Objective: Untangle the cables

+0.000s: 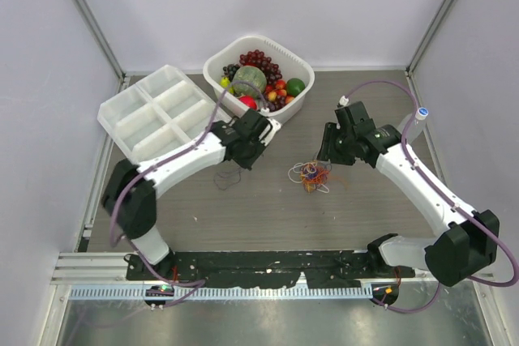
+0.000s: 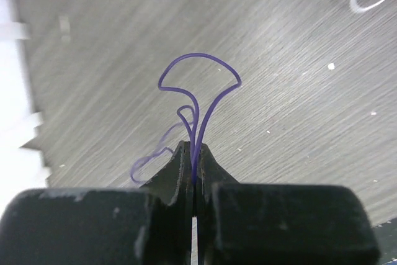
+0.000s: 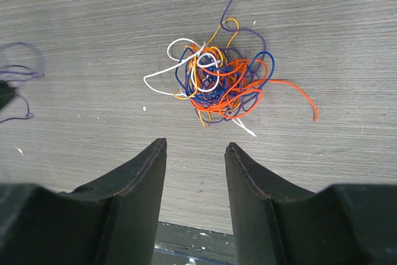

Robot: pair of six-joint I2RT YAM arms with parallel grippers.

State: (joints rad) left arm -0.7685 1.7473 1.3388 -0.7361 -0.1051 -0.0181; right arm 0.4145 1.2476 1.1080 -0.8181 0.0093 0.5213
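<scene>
The left pincer (image 2: pixel 193 148) is pinched tight on a thin purple wire (image 2: pixel 198 54), and the wire's loops curl out just past the black fingertips, above the grey wood-grain tabletop (image 2: pixel 298 122). The right pincer (image 3: pixel 195 146) hangs with its jaws parted about halfway, holding nothing. Just ahead of its tips lies a tangled ball of thin orange, white, blue, yellow and purple wires (image 3: pixel 218 83) — well apart from the strand in the left pincer.

Bare table (image 1: pixel 268 216) all round the cable tangle (image 3: pixel 217 82). Obstacles: left gripper (image 2: pixel 193 156) pinching purple cable (image 2: pixel 198 54) to its left, basket (image 1: pixel 259 39) on far side.
</scene>
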